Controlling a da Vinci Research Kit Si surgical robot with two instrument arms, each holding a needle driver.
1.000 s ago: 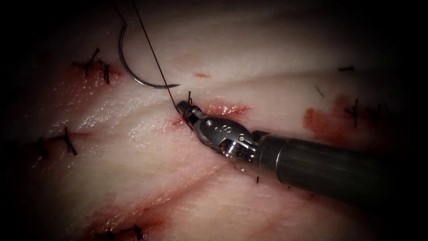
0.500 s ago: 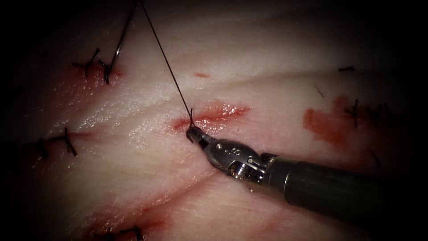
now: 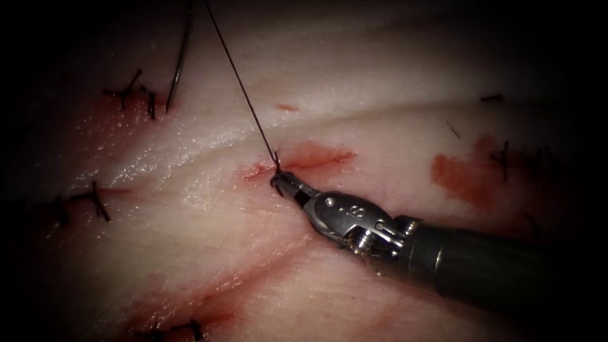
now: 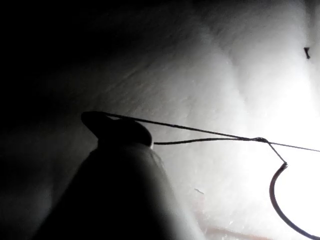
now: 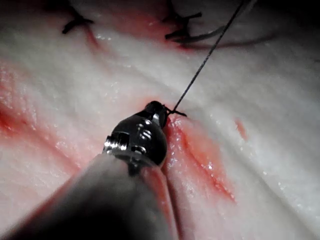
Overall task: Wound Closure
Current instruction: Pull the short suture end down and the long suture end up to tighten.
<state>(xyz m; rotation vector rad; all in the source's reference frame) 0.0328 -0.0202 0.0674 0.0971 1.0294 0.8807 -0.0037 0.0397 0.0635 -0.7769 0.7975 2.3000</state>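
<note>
My right tool comes in from the right, and its jaws are shut on the thread at the left end of the short red cut in the tissue. From there the thread runs taut up and to the left. The curved needle hangs free above the tissue, left of the cut, seen almost edge-on. In the left wrist view my left tool is a dark shape with its jaws shut on the thread, and the needle dangles beyond a small knot. In the right wrist view the right tool sits tight against the cut.
Finished dark stitches lie left of the cut, at the lower left and at the right. A red fluid patch stains the tissue to the right. A cut thread end lies far right.
My right tool has drawn down and to the right from the cut's left end with the thread. The thread has pulled straight. The needle has lifted and turned edge-on.
</note>
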